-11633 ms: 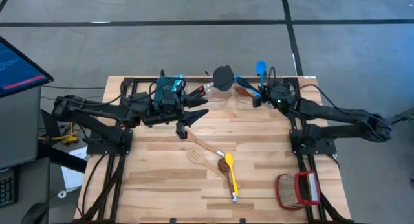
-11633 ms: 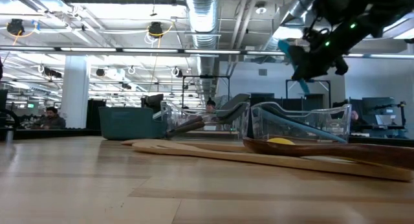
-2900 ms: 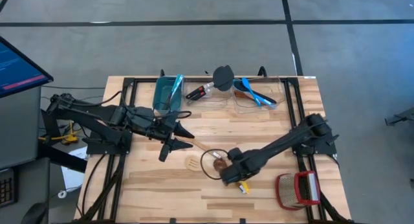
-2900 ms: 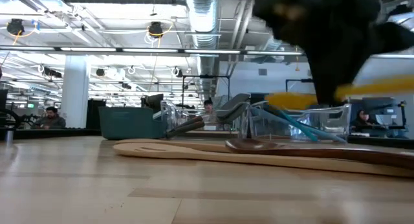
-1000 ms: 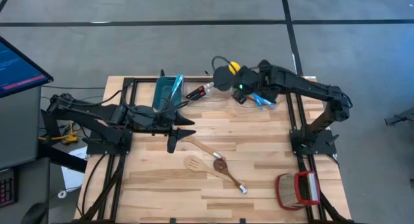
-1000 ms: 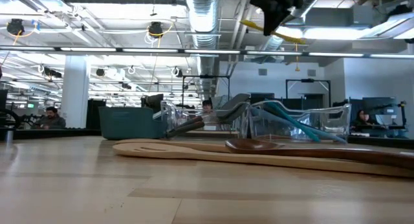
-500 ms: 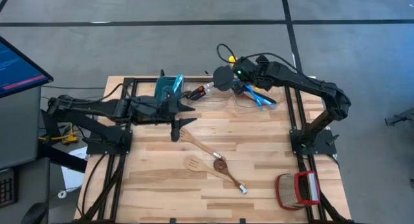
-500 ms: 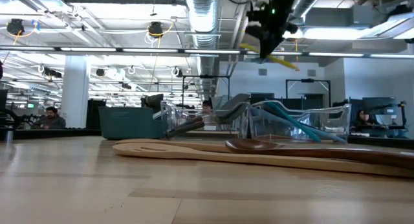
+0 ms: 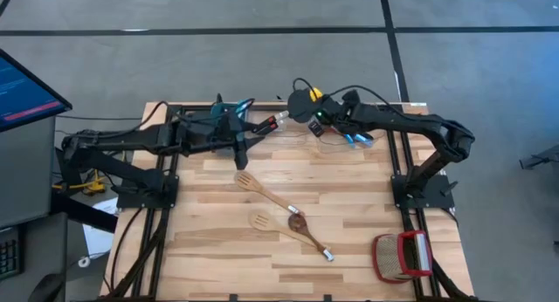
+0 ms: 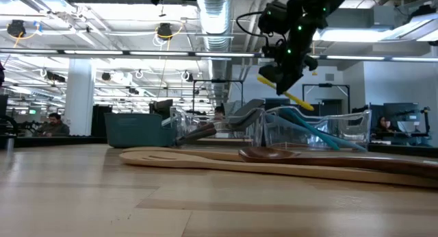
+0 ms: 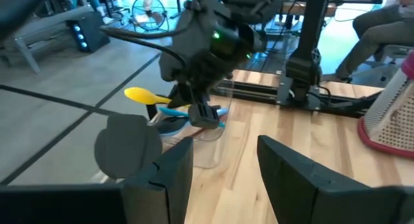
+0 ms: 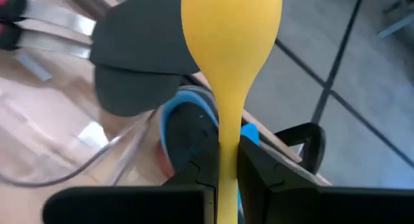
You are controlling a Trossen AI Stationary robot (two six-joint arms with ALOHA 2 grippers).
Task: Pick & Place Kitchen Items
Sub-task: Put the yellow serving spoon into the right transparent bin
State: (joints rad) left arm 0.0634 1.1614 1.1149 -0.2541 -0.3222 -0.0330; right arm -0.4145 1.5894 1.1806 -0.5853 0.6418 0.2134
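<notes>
My right gripper (image 9: pixel 325 116) is shut on a yellow silicone spoon (image 9: pixel 314 94) above the clear bins (image 9: pixel 345 134) at the table's far edge. The bins hold blue spoons (image 9: pixel 354 136) and a black spatula (image 9: pixel 301 105). The spoon also shows in the low view (image 10: pixel 294 94) and in the left wrist view (image 11: pixel 145 96). My left gripper (image 11: pixel 226 166) is open and empty by the teal bin (image 9: pixel 223 112). Two wooden spoons (image 9: pixel 266 193) (image 9: pixel 262 221) and a dark brown spoon (image 9: pixel 304 225) lie flat on the table's middle. My right gripper pinches the yellow spoon's handle (image 12: pixel 226 141) between its two fingers, a little behind the bowl (image 12: pixel 231 23). The bowl sticks out ahead of the fingers. The spoon is lifted clear above the clear bins and tilted, and its free handle end (image 10: pixel 305 105) slopes down.
A red-and-tan grater (image 9: pixel 402 254) lies at the near right corner. Black frame rails (image 9: pixel 170 162) run along the table's left and right sides. A monitor (image 9: pixel 22 88) stands beyond the left edge. The near half of the tabletop (image 9: pixel 227 267) is mostly bare wood.
My right gripper has come down toward the clear bins with the yellow spoon, which it has picked up from the table's middle. My left gripper has gone toward the table's far edge, up to the teal bin, and has stayed open.
</notes>
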